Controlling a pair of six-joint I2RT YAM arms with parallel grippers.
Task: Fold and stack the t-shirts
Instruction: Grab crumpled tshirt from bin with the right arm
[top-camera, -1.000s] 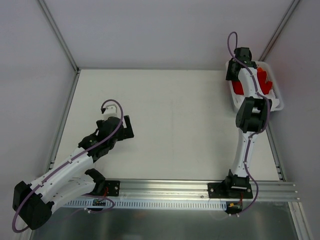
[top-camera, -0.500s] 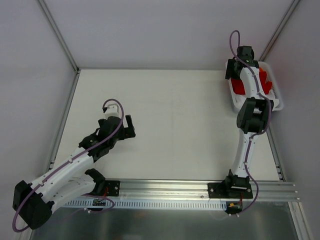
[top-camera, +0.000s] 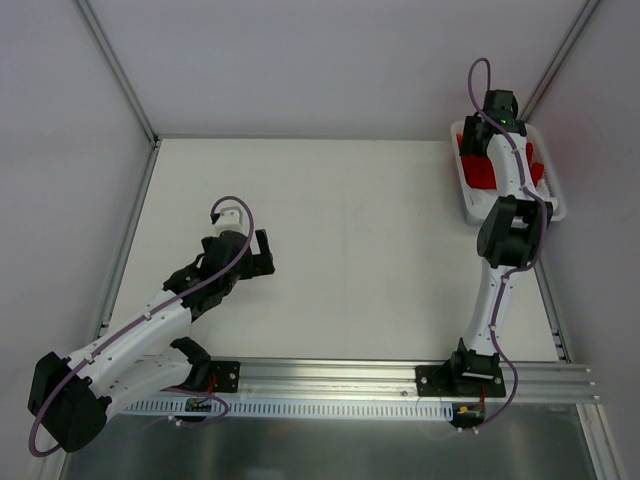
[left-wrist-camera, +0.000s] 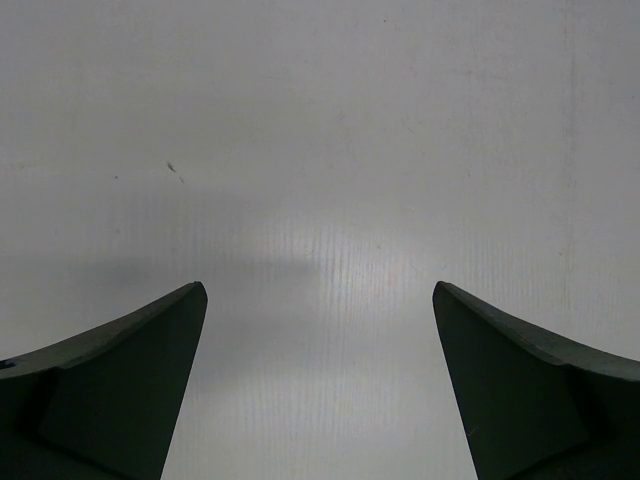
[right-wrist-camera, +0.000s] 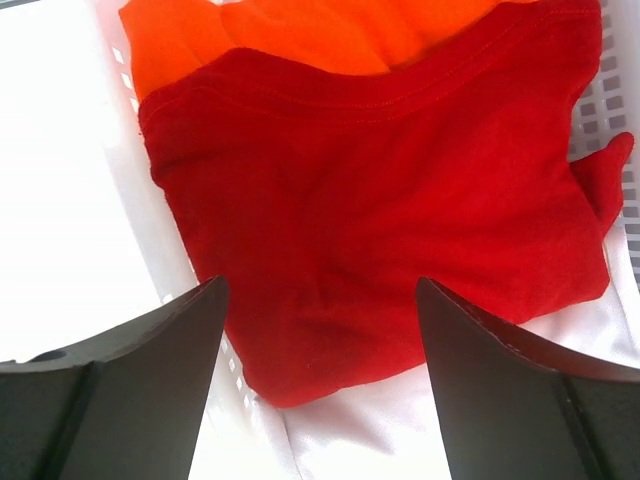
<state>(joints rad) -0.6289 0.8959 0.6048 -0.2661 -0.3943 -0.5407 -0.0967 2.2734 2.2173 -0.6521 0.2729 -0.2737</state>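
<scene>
Over the basket, right gripper hovers jaws apart above red shirt; orange shirt behind, white shirt underneath. Left gripper spread wide over table.

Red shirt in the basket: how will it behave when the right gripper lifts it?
Probably floppy: the red shirt lies crumpled with soft folds, so it should drape from one pinch. Likely light, being thin cloth. It overlaps the orange shirt and white cloth in the basket, so it may drag them.
</scene>
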